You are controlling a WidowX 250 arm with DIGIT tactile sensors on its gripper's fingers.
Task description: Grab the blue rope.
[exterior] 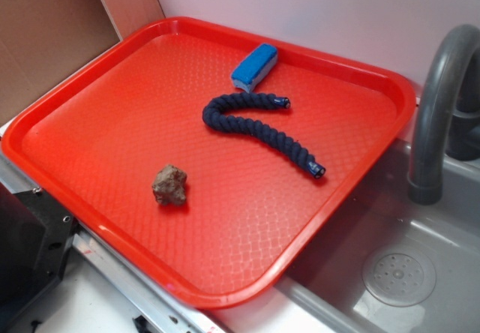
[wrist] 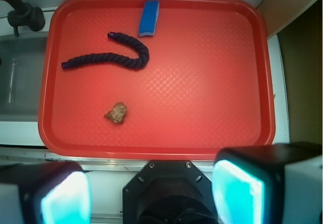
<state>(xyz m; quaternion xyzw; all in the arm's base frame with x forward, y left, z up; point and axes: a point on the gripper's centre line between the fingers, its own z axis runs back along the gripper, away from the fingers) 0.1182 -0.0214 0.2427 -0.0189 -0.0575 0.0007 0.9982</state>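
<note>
blue rope point(exterior: 259, 127): twisted navy cord, hooked, lain on textured red tray point(wrist: 212, 82) near far edge, long axis along that edge | blue block point(exterior: 254, 66) just beside | gripper point(wrist: 151, 193): fingers spread, nothing held

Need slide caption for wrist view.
Open gripper hovers short of red tray holding blue rope, blue block, brown rock.

There is no text, label, brand, number or sign that can be read anywhere in either view.
</note>
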